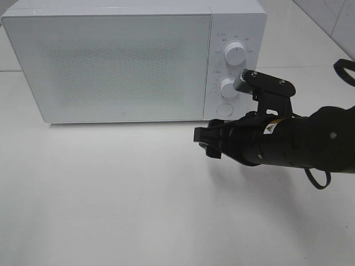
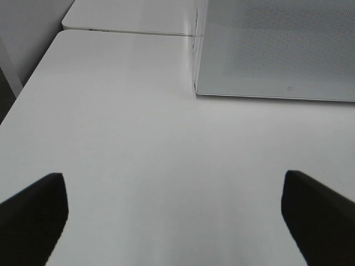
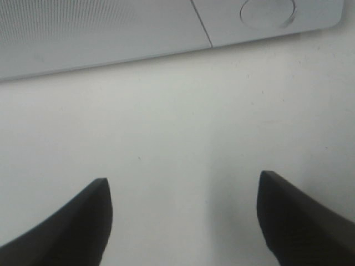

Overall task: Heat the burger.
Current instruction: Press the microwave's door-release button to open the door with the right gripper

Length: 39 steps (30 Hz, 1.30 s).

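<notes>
We're seeing a white table (image 1: 111,194) filling most of the high view. A white microwave (image 1: 244,16) is sitting at its far side with its frosted door (image 1: 111,61) closed.

The right arm (image 1: 299,141) is reaching in from the right edge. It's lying roughly level, low over the table, and pointing left. Its wrist camera (image 1: 266,83) is riding on top, overlapping the control panel in this view.

The right gripper (image 1: 205,143) is hovering near the microwave's front lower-right corner, apart from it. Its fingers (image 3: 61,227) are standing spread with only bare table between them, so it's gripping nothing.

The left gripper (image 2: 175,221) is showing only in its own wrist view. It's hanging over the table, aimed toward the microwave's left front corner and well back from it. Both fingertips (image 2: 33,216) are sitting at the frame's edges, so it's spread wide and holding nothing.

On the panel we're reading an upper knob (image 1: 235,54), a lower knob (image 1: 228,87) and a round button (image 1: 224,109) under them. The button is also showing in the right wrist view, past the fingers.

The burger isn't showing in any view, and we can't tell where it is. The frosted door is giving us nothing of the inside.
</notes>
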Tool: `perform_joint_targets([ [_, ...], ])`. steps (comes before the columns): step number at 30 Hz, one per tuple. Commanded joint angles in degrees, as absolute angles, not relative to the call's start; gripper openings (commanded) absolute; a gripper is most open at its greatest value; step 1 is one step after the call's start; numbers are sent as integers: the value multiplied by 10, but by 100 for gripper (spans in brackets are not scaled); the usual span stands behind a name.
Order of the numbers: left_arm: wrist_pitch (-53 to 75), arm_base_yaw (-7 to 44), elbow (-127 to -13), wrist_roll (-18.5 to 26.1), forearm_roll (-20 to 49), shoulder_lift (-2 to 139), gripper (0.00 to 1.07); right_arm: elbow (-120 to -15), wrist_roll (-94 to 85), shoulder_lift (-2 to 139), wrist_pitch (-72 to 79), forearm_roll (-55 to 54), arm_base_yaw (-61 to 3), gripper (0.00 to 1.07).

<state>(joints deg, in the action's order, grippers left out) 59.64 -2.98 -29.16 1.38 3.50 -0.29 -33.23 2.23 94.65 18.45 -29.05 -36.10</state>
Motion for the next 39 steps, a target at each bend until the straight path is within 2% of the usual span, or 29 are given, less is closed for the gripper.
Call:
perform_joint_targets([
  [1, 594, -31, -289, 11, 40, -14, 100, -344, -30, 920, 75, -249, -321, 69],
  [10, 594, -31, -289, 11, 40, -14, 100, -400, -17, 864, -150, -106, -280, 69],
  [19, 594, -31, -289, 11, 40, -14, 100, -414, -15, 760, -327, -56, -280, 69],
  [31, 594, -31, -289, 11, 40, -14, 100, -413, 11, 622, -417, -41, -280, 69],
  [33, 594, -31, -289, 11, 40, -14, 100, -413, 28, 552, -430, -16, -280, 69],
  [37, 594, -31, -289, 11, 40, -14, 100, -413, 50, 505, -449, 14, -279, 69],
  [39, 594, -31, -289, 11, 40, -14, 100, -413, 65, 465, -468, 29, -262, 74],
])
